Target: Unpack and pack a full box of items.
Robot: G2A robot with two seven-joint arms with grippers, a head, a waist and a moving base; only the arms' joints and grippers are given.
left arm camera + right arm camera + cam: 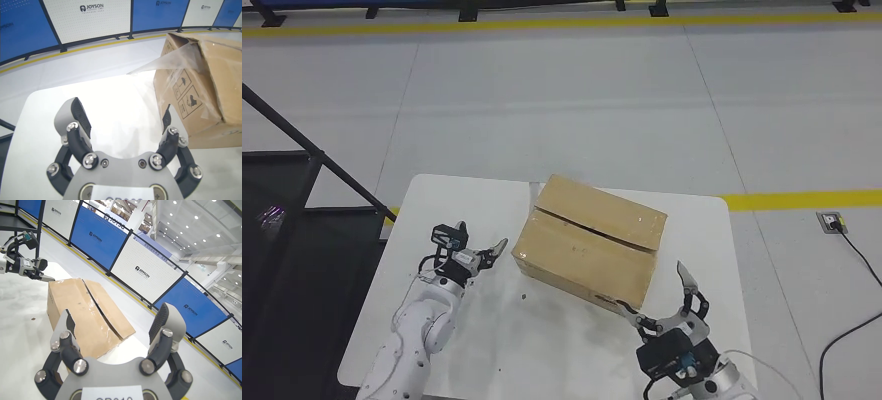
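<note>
White table (504,338) bears box (587,240); blue panels (151,16) behind.

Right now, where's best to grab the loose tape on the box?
Probably take the loose tape by its free tail, which stretches off the end face of the box toward the table. Come in with the left gripper, beside that end, open fingers either side of the flat strip.
</note>
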